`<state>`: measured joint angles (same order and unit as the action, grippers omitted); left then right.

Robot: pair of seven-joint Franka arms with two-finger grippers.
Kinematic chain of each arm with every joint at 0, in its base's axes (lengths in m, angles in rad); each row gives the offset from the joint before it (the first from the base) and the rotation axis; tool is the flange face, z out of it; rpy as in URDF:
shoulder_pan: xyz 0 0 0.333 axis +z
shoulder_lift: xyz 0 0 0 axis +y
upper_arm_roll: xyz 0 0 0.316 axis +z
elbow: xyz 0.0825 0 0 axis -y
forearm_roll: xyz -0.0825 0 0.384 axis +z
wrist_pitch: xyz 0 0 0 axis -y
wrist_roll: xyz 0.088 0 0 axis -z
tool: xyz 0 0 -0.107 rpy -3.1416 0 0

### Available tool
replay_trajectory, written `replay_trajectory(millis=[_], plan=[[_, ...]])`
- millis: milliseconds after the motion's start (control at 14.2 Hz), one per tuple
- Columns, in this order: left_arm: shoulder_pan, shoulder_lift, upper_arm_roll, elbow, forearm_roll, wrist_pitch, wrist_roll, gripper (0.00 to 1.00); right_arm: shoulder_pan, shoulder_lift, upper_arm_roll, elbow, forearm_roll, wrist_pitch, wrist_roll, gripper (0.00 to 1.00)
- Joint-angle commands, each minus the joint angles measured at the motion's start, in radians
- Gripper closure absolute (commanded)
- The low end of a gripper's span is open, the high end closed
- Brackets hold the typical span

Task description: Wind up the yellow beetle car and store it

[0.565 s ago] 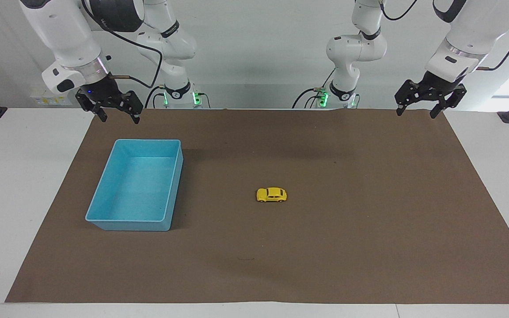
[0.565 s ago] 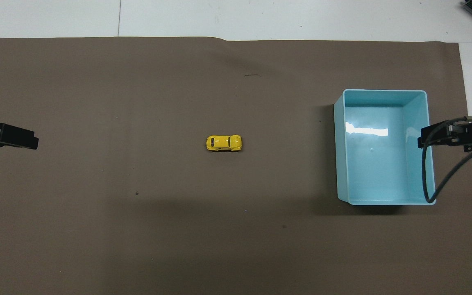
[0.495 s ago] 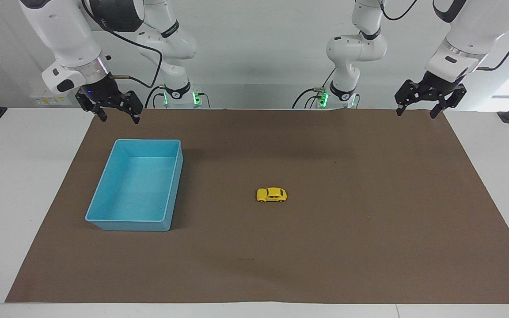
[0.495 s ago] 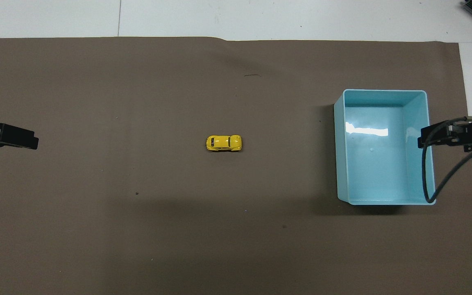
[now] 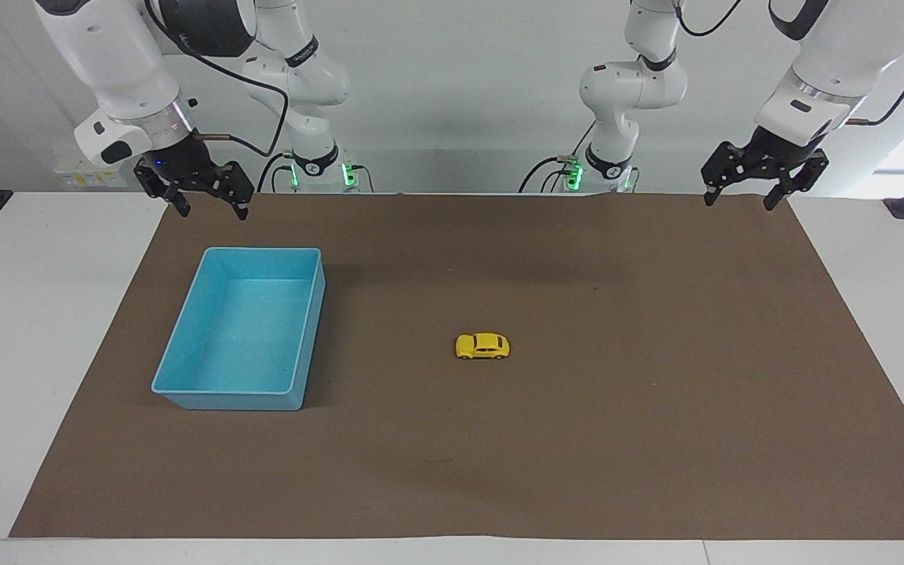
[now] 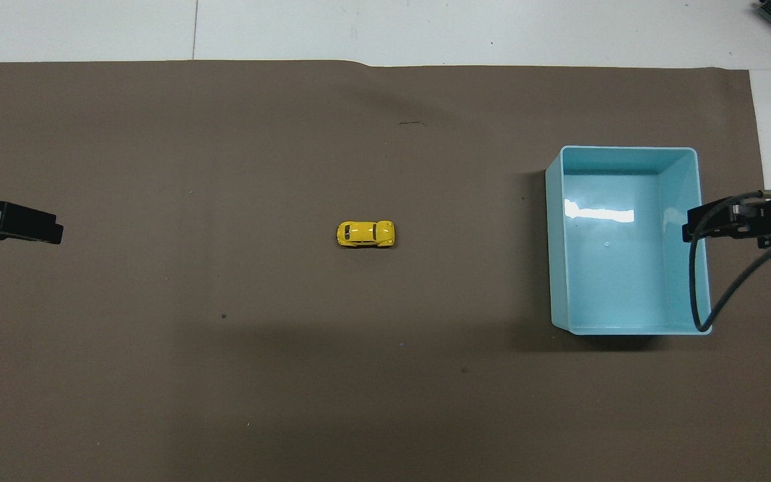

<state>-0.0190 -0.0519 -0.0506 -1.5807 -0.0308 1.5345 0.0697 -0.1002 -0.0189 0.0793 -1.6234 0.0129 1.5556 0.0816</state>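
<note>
On mat centre: yellow beetle car (image 5: pixel 482 346) untouched; both grippers raised, cropped overhead, jaws apart.

Plain white wall (image 5: pixel 460 94) up top, white table (image 5: pixel 36 314) with a big brown mat (image 5: pixel 577 439) spread over most of it.

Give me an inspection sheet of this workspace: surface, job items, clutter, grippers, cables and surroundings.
Surface: brown mat on a white table.
Job's things: yellow beetle car on its wheels mid-mat; blue bin empty, toward the right arm's end.
Clutter: nothing seen.
Grippers: left gripper and right gripper both open, raised, holding nothing, waiting.
Cables: black cable hangs from the right arm over the bin's rim.
Surroundings: pale wall; green lights at arm bases.
</note>
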Motion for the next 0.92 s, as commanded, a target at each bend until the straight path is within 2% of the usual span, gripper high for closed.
replay_trajectory(millis=[0, 565, 848], plan=[[-0.004, -0.022, 0.005, -0.021, 0.011, 0.013, 0.013, 0.00, -0.015, 0.007, 0.008, 0.014, 0.007, -0.011, -0.013, 0.00], [-0.001, -0.022, 0.006, -0.021, 0.011, 0.013, -0.005, 0.00, -0.015, 0.007, 0.008, 0.014, 0.007, -0.011, -0.013, 0.00], [-0.001, -0.022, 0.006, -0.022, 0.011, 0.013, -0.123, 0.00, -0.015, 0.007, 0.008, 0.014, 0.007, -0.011, -0.013, 0.00]])
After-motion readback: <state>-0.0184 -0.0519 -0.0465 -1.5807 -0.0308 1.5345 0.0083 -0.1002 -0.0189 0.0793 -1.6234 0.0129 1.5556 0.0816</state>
